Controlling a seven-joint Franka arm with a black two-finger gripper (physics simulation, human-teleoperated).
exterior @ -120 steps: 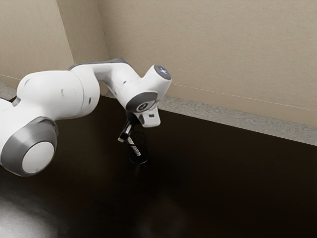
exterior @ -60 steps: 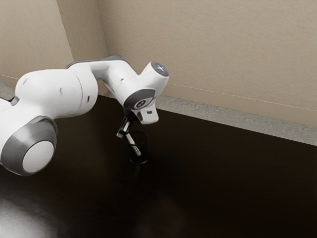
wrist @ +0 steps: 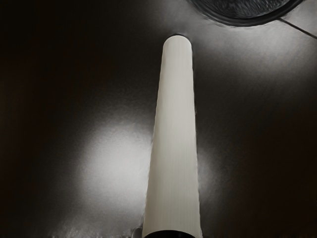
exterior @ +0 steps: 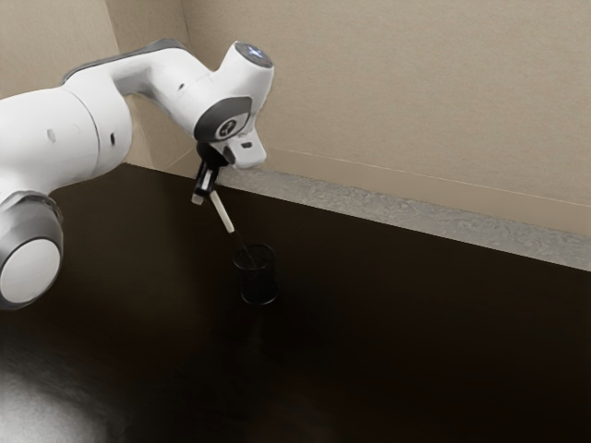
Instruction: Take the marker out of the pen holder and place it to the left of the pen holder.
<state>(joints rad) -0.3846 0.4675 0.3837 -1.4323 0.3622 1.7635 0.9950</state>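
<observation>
My gripper (exterior: 205,189) is shut on the white marker (exterior: 223,214), which slants down from the fingertips toward the pen holder. The black mesh pen holder (exterior: 258,284) stands upright on the dark table. The marker's white body ends above the holder's rim, toward the exterior view's left; a thin dark line runs from there toward the holder. In the wrist view the marker (wrist: 173,134) extends away from the hand, and a curved part of the pen holder (wrist: 237,20) lies beyond its far end.
The dark glossy table (exterior: 416,341) extends around the holder. Behind the table's far edge run a grey strip of floor (exterior: 416,235) and a beige wall (exterior: 397,92).
My hand has risen and moved toward the exterior view's left, lifting the marker's white body out of the pen holder. The holder has stayed where it was.
</observation>
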